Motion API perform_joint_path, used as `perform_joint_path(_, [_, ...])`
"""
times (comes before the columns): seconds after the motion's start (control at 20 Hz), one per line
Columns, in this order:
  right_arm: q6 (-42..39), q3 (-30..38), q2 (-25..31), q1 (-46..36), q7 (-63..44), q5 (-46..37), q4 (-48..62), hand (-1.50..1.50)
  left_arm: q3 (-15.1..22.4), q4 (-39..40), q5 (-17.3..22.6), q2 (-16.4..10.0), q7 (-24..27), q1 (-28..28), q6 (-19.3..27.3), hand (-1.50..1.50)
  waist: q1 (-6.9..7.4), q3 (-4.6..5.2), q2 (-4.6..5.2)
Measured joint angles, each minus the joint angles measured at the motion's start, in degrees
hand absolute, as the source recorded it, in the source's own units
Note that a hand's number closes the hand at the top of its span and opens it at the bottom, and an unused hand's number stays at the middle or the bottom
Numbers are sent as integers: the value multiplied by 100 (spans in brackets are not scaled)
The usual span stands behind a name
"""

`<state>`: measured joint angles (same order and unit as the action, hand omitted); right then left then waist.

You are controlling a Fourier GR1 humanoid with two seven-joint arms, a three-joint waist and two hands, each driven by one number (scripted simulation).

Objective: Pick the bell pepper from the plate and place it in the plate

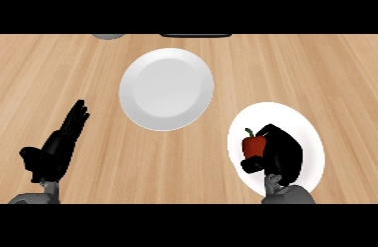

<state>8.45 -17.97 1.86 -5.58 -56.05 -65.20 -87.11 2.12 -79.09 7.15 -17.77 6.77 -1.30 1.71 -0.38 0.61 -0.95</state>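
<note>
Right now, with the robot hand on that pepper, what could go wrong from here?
The right robot hand curls round only the right side of the bell pepper, so it might slip when lifted. The pepper sits near the left rim of its white plate; a nudge could roll it onto the counter. The other plate lies apart, so the carry crosses counter.

Red bell pepper [253, 146], stem up, on right white plate [297, 118], second white plate [166, 88] centre

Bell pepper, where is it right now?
In the head view the bell pepper is at lower right, on the right plate, with the right hand curled round it. The other plate lies farther up and left.
</note>
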Motion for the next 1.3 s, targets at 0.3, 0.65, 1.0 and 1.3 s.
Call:
perform_joint_path(0.3, [423, -1487, -100, 1278, -636, -1308, -1094, 150, -95, 304, -40, 25, 214, -72, -38, 0, -67, -28, 32])
perform_joint_path(0.65, [185, -2642, 6, 1602, -1121, -2707, -2033, 150, -149, 416, -57, 74, 205, -223, -76, 0, -37, -47, 62])
perform_joint_path(1.0, [-174, -2908, 426, 941, -1210, -3799, -2275, 150, -99, 369, -108, 121, 146, -229, -93, 0, -1, -50, 60])
perform_joint_path(1.3, [-552, -3056, 383, 258, -1218, -3913, -2609, 150, -121, 395, -97, 97, 34, -351, -140, 0, 75, -49, 77])
